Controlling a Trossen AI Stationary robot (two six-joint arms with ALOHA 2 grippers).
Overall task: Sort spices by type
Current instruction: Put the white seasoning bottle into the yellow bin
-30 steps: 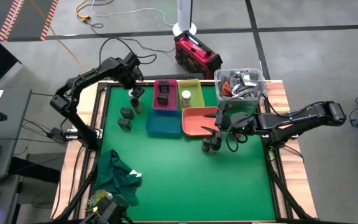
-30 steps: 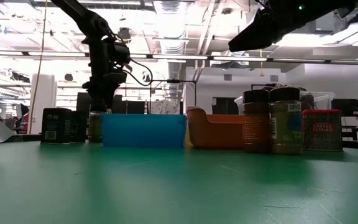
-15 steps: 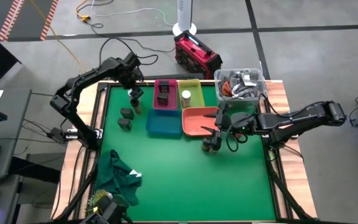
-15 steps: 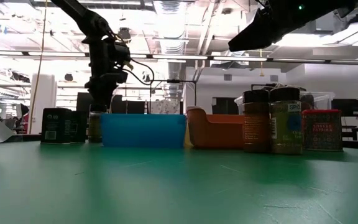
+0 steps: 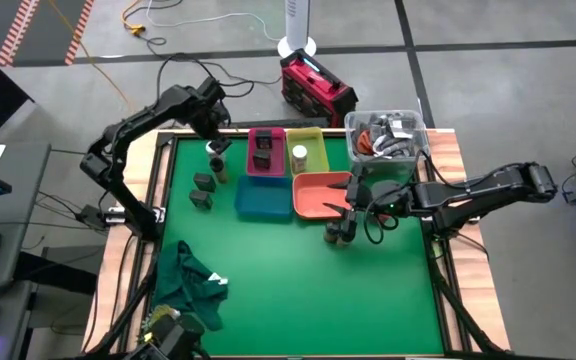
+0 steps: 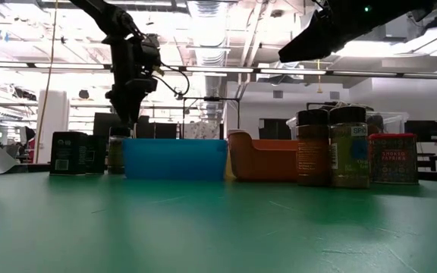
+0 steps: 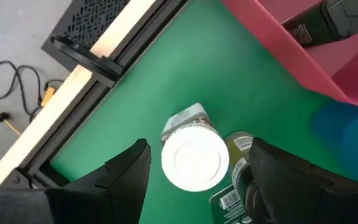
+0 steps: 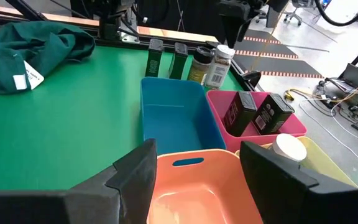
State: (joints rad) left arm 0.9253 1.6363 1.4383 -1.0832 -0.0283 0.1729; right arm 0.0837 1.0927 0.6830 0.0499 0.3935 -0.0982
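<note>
The left gripper (image 7: 194,171) hangs with jaws spread, empty, directly above a white-topped jar (image 7: 194,155) standing on the green table (image 5: 298,280) beside a dark jar (image 7: 238,149), near the pink tray (image 5: 266,168). The right gripper (image 8: 194,168) hovers over the orange tray (image 8: 194,186), jaws likewise apart.

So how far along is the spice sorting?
Done: two dark tins in the pink tray, one white-topped jar in the yellow tray. In hand: the open left gripper hovers over another white-topped jar. Left: tins and jars on the table; right gripper waits over the orange tray.
</note>
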